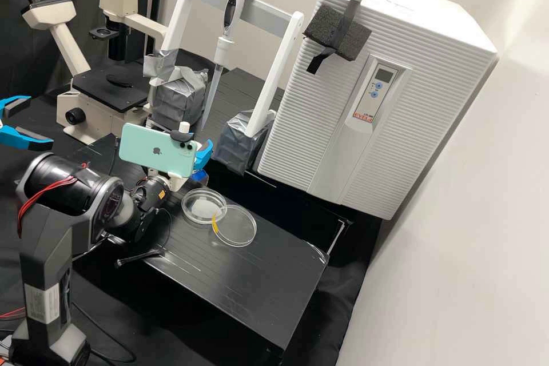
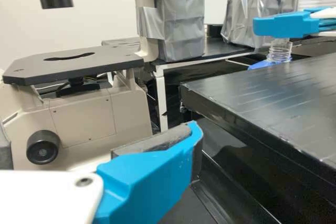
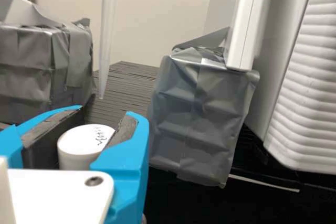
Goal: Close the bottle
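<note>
A white cap (image 3: 84,142) sits between the blue fingers of my right gripper (image 3: 89,124), which is shut on it. The left wrist view shows that same right gripper (image 2: 289,23) hovering just over the open neck of a clear bottle (image 2: 279,52) at the far side of the black platform. In the high view the right gripper (image 1: 202,155) pokes out behind a mint phone mounted on its arm. My left gripper (image 1: 14,121) hangs open at the far left, beside the microscope, holding nothing.
A microscope (image 1: 86,86) stands at back left. A pipette (image 1: 220,51) hangs from a white stand with grey taped feet (image 1: 177,94). A white ribbed machine (image 1: 377,86) is on the right. Two petri dishes (image 1: 220,216) lie on the black platform (image 1: 257,280).
</note>
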Robot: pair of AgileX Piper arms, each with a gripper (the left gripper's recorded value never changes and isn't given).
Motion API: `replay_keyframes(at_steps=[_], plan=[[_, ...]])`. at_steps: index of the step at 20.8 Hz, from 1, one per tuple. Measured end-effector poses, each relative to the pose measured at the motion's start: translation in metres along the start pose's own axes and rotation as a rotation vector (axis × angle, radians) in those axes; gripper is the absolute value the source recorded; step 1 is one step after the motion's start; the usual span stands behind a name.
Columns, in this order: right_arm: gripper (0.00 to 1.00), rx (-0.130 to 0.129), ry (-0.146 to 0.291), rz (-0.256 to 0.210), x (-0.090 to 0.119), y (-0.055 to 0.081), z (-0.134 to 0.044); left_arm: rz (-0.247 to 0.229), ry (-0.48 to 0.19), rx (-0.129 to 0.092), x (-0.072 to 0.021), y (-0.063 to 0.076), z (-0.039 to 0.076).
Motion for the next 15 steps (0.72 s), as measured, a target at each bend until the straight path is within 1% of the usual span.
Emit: replay_keyframes(at_steps=[1,4,7,9,15], plan=[[0.00,0.000,-0.006,-0.006,0.0007,-0.0005,0.0008,0.001,0.002,-0.001,0.0000,0.0001,-0.0001],[0.00,0.003,-0.013,-0.004,0.0007,0.0001,0.0018,-0.001,-0.005,0.000,0.0004,-0.0002,0.0011],[0.00,0.002,-0.014,-0.005,0.0017,-0.0004,0.0022,-0.001,-0.007,0.000,0.0005,-0.0002,0.0015],[0.00,0.002,-0.020,-0.012,0.0035,-0.0030,0.0041,-0.001,-0.007,0.000,0.0005,-0.0002,0.0015],[0.00,0.002,-0.021,-0.014,0.0047,-0.0038,0.0046,-0.001,-0.007,0.000,0.0005,-0.0002,0.0015]])
